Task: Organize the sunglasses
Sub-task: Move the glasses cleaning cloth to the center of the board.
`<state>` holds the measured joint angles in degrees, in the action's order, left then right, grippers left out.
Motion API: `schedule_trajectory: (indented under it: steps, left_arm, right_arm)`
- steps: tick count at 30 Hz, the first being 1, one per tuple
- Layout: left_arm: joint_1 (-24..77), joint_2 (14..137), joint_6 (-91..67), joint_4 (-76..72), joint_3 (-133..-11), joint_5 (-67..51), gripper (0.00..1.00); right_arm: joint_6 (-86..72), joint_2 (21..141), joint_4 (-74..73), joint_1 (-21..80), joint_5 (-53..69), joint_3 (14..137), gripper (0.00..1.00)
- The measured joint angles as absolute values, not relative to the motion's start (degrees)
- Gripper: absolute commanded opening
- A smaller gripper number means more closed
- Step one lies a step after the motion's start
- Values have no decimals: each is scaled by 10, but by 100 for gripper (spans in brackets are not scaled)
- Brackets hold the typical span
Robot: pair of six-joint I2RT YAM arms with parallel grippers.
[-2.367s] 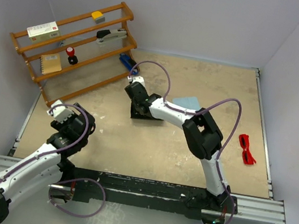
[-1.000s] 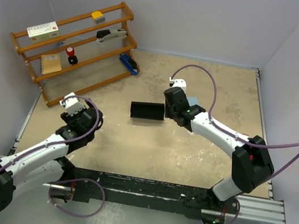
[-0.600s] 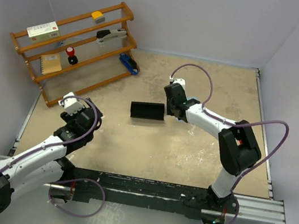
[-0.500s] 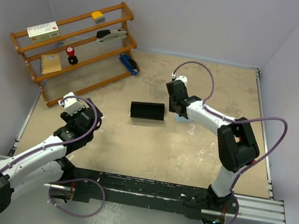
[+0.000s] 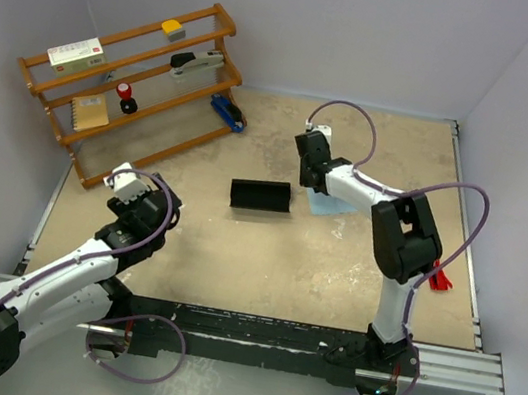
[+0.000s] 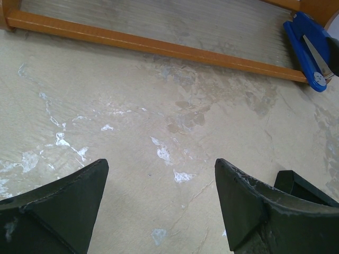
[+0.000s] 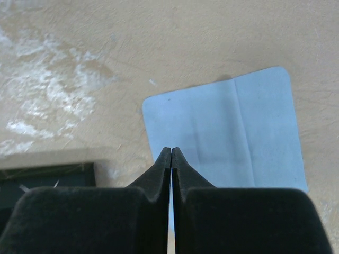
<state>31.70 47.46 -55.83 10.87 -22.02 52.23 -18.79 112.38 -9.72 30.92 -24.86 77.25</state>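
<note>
Two things were altered within the last second: the right gripper [image 7: 170, 152], half parted a moment before, was brought fully shut, and its arm was swung away from the black case [image 5: 260, 195] to the far left corner of the pale blue cloth [image 7: 228, 132]. Whether any cloth was caught between the clenched tips could not be told, as the cloth was seen lying flat. The left gripper [image 6: 159, 164] was kept spread wide with nothing in it, low over the table [image 6: 159, 106] beside the wooden rack [image 5: 128, 73].

The sunglasses [image 5: 440, 281] were left untouched near the table's right edge, well apart from both grippers and partly hidden behind the right arm's elbow. The task was therefore judged barely begun, with the cloth apparently being dealt with first.

The cloth was seen as a thin, soft rectangle with rounded corners and a faint crease. The case was seen as a long, rigid, matte box, the table top as mottled beige scuffed with white, and the glasses as slim and bright red.
</note>
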Motion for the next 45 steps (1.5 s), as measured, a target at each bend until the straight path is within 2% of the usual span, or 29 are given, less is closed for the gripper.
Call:
schedule_trajectory:
  steps: [16, 26, 45]
  left_arm:
    - [320, 476, -554, 112, -220, 522, 79]
    - [320, 484, -548, 107, -220, 518, 79]
    - [320, 479, -549, 104, -220, 518, 79]
  right_arm:
    - [-194, 1185, -96, 272, -244, 808, 0]
    - [-225, 1137, -53, 277, -233, 727, 0]
    - [-281, 1018, -39, 375, -230, 569, 0]
